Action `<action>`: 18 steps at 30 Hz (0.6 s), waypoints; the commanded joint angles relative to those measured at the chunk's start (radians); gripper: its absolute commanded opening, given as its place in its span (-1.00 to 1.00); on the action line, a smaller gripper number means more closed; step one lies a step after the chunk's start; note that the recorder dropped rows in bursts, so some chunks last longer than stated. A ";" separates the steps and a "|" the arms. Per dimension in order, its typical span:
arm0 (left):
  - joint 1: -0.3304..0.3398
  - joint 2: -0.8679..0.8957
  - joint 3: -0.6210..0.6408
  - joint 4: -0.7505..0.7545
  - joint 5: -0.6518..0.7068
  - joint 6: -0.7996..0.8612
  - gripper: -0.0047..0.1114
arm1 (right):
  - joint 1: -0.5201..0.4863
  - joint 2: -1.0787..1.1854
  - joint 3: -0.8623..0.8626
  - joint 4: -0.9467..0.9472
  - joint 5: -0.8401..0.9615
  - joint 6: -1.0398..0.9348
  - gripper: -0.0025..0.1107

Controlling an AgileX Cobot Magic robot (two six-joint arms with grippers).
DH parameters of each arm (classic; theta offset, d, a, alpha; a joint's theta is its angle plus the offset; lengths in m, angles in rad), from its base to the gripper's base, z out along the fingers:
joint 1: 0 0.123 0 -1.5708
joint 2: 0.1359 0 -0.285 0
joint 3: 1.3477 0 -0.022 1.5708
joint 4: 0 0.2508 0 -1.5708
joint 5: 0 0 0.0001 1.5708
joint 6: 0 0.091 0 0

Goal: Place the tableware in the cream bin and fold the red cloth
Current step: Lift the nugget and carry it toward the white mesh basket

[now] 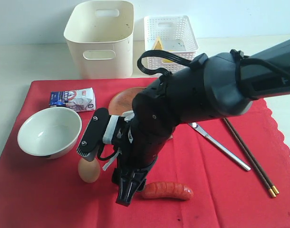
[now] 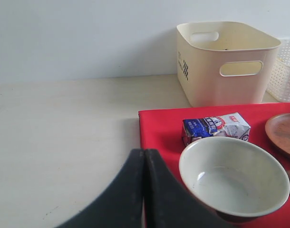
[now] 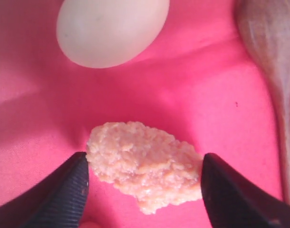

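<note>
Both my right fingers grip the crumbly lump beside the egg; squeeze hard, it crumbles over red cloth. Left fingers clenched.

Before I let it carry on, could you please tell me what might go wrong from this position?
1. The right gripper has its jaws closed on a crumbly orange food lump, not tableware; squeezing harder might crush it into the red cloth.
2. The egg lies loose close by; a sideways move could set it rolling.
</note>
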 commanded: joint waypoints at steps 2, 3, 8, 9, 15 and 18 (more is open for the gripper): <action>0.001 -0.006 -0.001 -0.010 -0.003 -0.003 -0.90 | 0.002 -0.013 -0.002 -0.012 0.003 -0.011 -0.96; 0.001 -0.006 -0.001 -0.010 -0.003 -0.003 -0.90 | 0.002 -0.019 -0.002 -0.014 0.003 -0.011 -0.96; 0.001 -0.006 -0.001 -0.010 -0.003 -0.003 -0.90 | 0.002 -0.070 -0.002 -0.059 0.003 -0.007 -0.96; 0.001 -0.006 -0.001 -0.010 -0.003 -0.003 -0.90 | 0.002 -0.082 -0.002 -0.080 0.003 0.004 -0.96; 0.001 -0.006 -0.001 -0.010 -0.003 -0.003 -0.90 | 0.002 -0.147 -0.002 -0.319 0.004 0.256 -0.96; 0.001 -0.006 -0.001 -0.010 -0.003 -0.003 -0.90 | 0.002 -0.165 -0.002 -0.468 0.006 0.406 -0.96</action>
